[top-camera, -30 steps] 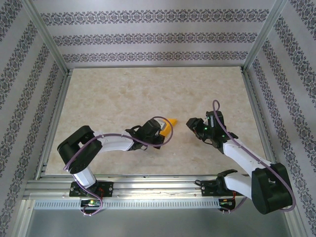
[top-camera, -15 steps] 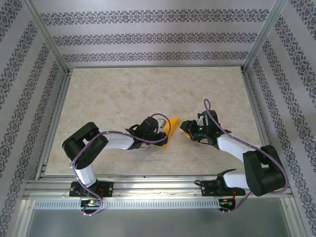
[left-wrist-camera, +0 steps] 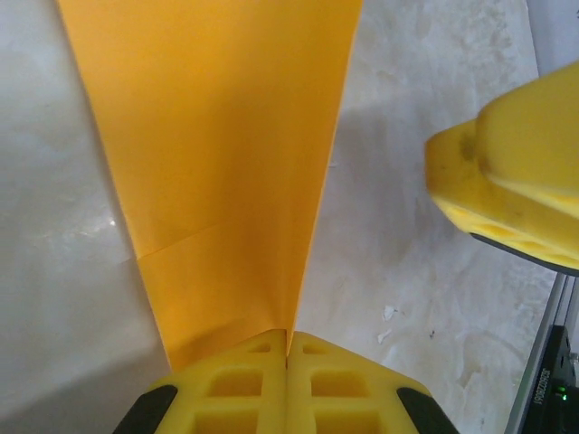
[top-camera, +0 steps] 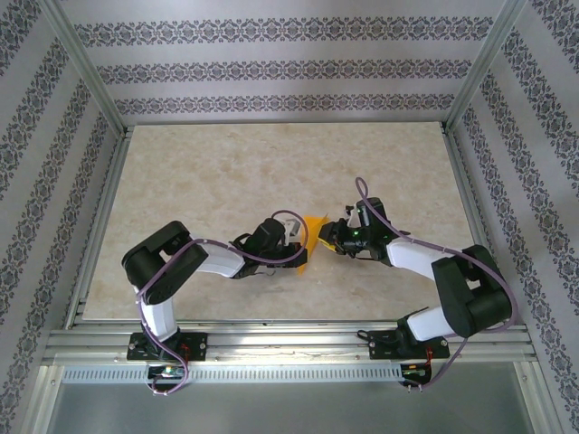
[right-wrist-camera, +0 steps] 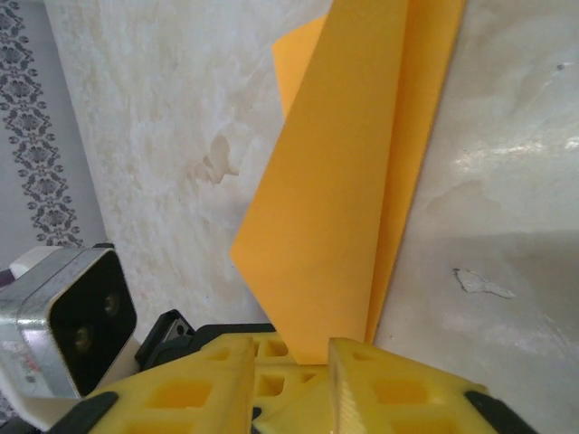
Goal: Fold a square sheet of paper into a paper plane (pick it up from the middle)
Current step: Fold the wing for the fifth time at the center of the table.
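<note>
The orange sheet of paper (top-camera: 314,227) is folded into a slim, tapered paper plane shape and stands on edge near the table's middle. My left gripper (left-wrist-camera: 288,339) is shut on one end of it, and the folded layers (left-wrist-camera: 226,136) fan out ahead of the fingers. From the other side, my right gripper (right-wrist-camera: 294,362) has its jaws apart with the paper's narrow end (right-wrist-camera: 353,181) between them, and a gap shows on only one side. Both grippers meet at the paper in the top view: left (top-camera: 298,244), right (top-camera: 333,237).
The marble-patterned table (top-camera: 226,172) lies open behind and to the sides. Metal frame rails (top-camera: 271,344) run along the near edge. Patterned walls enclose the cell. A yellow finger of my right gripper (left-wrist-camera: 507,181) sits close beside the paper.
My right gripper moved left up to the paper and its jaws narrowed around the paper's end. The left gripper stayed shut on the paper and shifted slightly.
</note>
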`<state>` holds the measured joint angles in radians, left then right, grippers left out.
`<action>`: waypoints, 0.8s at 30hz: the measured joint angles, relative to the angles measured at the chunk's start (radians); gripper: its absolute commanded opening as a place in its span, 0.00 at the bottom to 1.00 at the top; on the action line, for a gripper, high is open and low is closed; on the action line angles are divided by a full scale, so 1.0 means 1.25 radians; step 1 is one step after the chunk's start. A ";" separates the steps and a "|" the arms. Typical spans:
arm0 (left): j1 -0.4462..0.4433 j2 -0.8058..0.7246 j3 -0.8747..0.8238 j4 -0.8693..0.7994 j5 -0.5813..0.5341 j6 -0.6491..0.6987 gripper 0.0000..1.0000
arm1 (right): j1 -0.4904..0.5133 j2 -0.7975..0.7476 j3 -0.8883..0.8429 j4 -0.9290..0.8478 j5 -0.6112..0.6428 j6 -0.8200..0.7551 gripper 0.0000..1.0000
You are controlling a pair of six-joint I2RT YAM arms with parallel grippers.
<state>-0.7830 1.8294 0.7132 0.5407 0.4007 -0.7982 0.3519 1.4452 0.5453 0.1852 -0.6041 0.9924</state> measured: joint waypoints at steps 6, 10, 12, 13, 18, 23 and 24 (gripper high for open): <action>0.002 0.020 -0.016 0.068 0.012 -0.039 0.00 | 0.000 0.010 0.003 0.006 0.000 -0.002 0.20; 0.010 0.038 -0.018 0.121 0.027 -0.069 0.00 | 0.000 0.013 0.003 0.007 0.000 -0.002 0.19; 0.010 0.054 -0.019 0.148 0.036 -0.085 0.00 | 0.000 0.017 0.003 0.010 0.000 -0.002 0.17; 0.010 0.060 -0.020 0.157 0.040 -0.092 0.00 | 0.000 0.020 0.003 0.012 0.000 -0.002 0.16; 0.010 0.074 -0.023 0.197 0.052 -0.126 0.00 | 0.000 0.031 0.004 0.020 -0.004 -0.006 0.10; 0.010 0.076 -0.026 0.222 0.055 -0.148 0.00 | 0.009 0.056 0.019 0.029 -0.012 -0.018 0.08; 0.010 0.078 -0.027 0.228 0.056 -0.154 0.00 | 0.009 0.060 0.022 0.030 -0.012 -0.019 0.07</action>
<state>-0.7700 1.9270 0.6800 0.8261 0.4713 -0.9905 0.3634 1.5208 0.5724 0.2230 -0.6193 0.9684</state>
